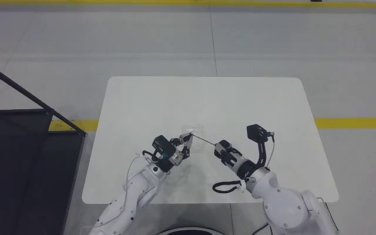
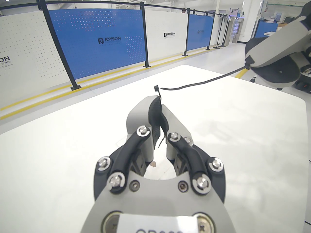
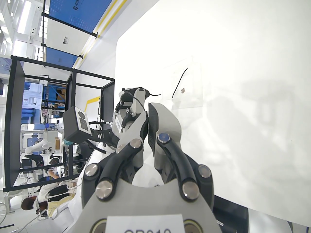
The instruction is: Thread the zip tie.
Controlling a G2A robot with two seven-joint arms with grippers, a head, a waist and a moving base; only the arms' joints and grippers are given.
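Left gripper [image 2: 158, 106] pinches the zip tie [image 2: 159, 95] just below its head [image 2: 156, 88], above the white table [image 2: 73, 158]. Right gripper [image 3: 147, 116] is clamped on the strap [image 2: 206, 81] farther along. The free tip [image 2: 162, 88] sits just beside the head, not through it.

The zip tie [image 2: 159, 96] is black; the table [image 1: 264, 106] is plain white. The left gripper [image 2: 159, 103] and the right gripper [image 3: 147, 112] are both light grey, with black ribbed pads [image 2: 155, 112]; the fence panels [image 2: 97, 42] are blue or white with a fine dot pattern; the floor line [image 1: 346, 123] is yellow.
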